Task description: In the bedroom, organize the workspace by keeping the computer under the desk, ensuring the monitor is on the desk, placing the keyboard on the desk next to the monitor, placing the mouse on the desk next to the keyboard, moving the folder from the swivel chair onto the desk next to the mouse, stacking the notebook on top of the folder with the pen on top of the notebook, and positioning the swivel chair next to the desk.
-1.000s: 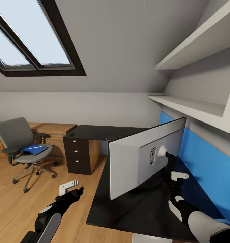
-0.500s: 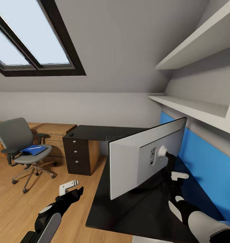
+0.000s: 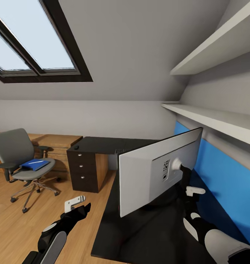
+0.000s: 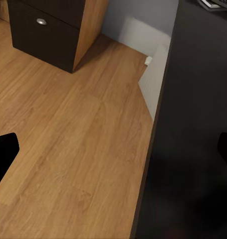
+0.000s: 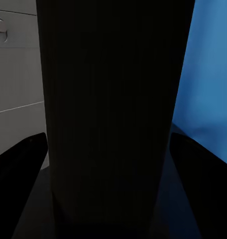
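Reaching in behind the monitor [image 3: 158,172], the right gripper [image 3: 191,192] has its fingers open on each side of the black stand [image 5: 111,119]. Over the floor beside the desk [image 3: 139,227], the left gripper [image 3: 74,204] hangs open and empty. Running along the desk's long edge, the screen faces the room; its back faces the robot.

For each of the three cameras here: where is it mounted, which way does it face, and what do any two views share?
Head view: on the robot's head, looking down over the desk, the monitor seen from behind, the swivel chair; both arms show.
Left wrist view: on the left arm, facing floor and desk edge; dark fingertips show.
Right wrist view: on the right arm, facing the monitor's black stand; fingertips flank it.
Shared: desk drawers.
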You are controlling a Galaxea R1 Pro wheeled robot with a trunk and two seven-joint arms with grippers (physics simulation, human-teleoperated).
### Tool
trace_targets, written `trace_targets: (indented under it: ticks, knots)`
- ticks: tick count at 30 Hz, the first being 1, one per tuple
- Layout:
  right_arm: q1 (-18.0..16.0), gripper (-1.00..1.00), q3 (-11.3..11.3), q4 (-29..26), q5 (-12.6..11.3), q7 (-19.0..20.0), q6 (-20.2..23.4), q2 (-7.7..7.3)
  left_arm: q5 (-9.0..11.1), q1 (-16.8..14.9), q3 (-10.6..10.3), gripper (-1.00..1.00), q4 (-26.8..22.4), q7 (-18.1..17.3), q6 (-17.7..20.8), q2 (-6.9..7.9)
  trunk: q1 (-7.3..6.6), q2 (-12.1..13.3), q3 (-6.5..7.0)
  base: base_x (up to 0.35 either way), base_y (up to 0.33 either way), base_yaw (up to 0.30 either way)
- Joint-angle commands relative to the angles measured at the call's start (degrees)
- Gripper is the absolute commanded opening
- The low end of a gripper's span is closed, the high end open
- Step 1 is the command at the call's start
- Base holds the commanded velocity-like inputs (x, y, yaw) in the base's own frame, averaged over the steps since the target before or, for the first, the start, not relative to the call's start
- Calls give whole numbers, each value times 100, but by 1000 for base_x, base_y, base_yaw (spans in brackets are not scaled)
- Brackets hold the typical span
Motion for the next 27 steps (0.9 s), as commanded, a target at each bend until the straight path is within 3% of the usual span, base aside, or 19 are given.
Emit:
trace_targets:
  ticks: [1,27]
  knots:
    - [-6,-100,69,-3,-33,-19,-16,-5,59,-5,-13,100,-8,59,4,6,2,-4,-7,64,0,0]
    - [-7,-100,69,-12,-28,-16,-15,-7,59,-5,-13,100,-8,59,22,6,2,-4,-7,60,-15,0]
